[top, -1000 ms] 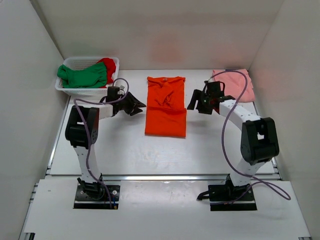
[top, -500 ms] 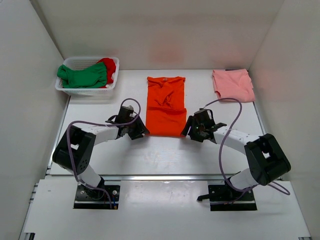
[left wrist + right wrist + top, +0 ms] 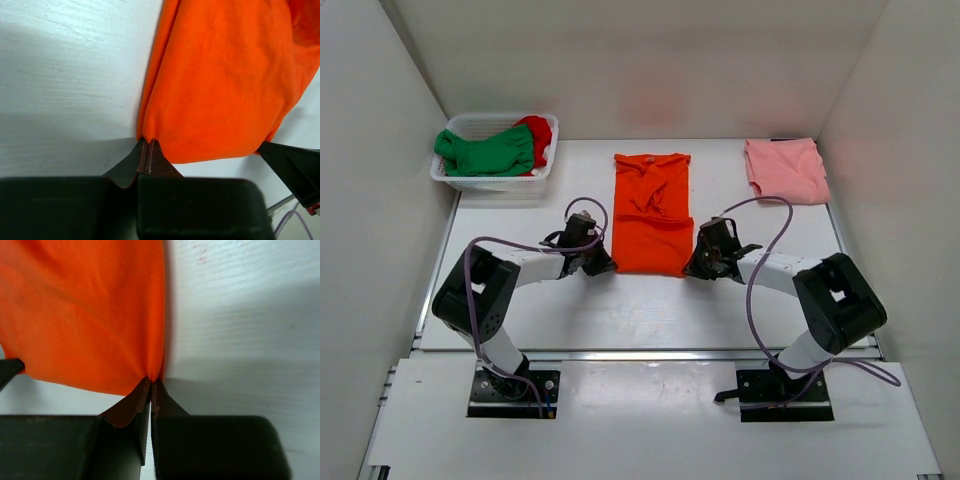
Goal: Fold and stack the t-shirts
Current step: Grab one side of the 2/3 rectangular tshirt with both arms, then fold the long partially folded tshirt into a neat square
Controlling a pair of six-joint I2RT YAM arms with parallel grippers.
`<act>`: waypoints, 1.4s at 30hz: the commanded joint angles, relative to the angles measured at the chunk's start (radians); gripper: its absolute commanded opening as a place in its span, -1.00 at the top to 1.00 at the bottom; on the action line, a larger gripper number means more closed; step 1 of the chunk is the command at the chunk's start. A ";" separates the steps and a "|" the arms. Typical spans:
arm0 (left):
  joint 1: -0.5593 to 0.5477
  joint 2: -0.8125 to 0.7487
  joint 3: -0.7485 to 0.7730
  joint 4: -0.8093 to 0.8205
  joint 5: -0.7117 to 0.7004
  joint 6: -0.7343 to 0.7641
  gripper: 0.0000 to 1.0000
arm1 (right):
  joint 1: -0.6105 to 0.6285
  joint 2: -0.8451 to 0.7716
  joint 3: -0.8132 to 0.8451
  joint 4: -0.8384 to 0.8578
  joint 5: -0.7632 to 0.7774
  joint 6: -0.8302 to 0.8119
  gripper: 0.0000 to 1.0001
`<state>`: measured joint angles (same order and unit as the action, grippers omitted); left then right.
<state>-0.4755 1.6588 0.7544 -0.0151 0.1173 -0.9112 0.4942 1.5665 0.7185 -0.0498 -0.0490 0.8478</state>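
Grip is the news here: our left gripper [image 3: 148,143] has snapped shut on the near left corner of the orange t-shirt [image 3: 225,85], and our right gripper [image 3: 151,382] has closed the same way on the near right corner. A second ago both stood partly open beside the shirt's middle. Half a second ago they had come down to the hem, not yet closed. We judge the pinch made, and the next step is dragging the hem toward us before letting go.

The cloth is thin, matte and soft, puckering where the dark tapered fingertips [image 3: 129,164] bite. The shirt lies as a long rectangle, sleeves tucked in and creased around the chest, mid-way across the white, faintly grained table [image 3: 620,300]. The pale pink t-shirt [image 3: 785,168] lies folded at the far right. The green t-shirt [image 3: 485,152] and red t-shirt [image 3: 538,130] sit bunched in the white slotted basket [image 3: 490,184], far left.
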 commanded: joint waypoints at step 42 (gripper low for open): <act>0.244 -0.367 0.210 -0.326 0.117 0.071 1.00 | -0.077 0.160 0.835 -0.654 -0.250 -0.533 1.00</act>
<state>-0.2729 1.2636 0.9203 -0.4118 0.2260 -0.8722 0.4561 1.6527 1.4376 -0.6949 -0.2852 0.3820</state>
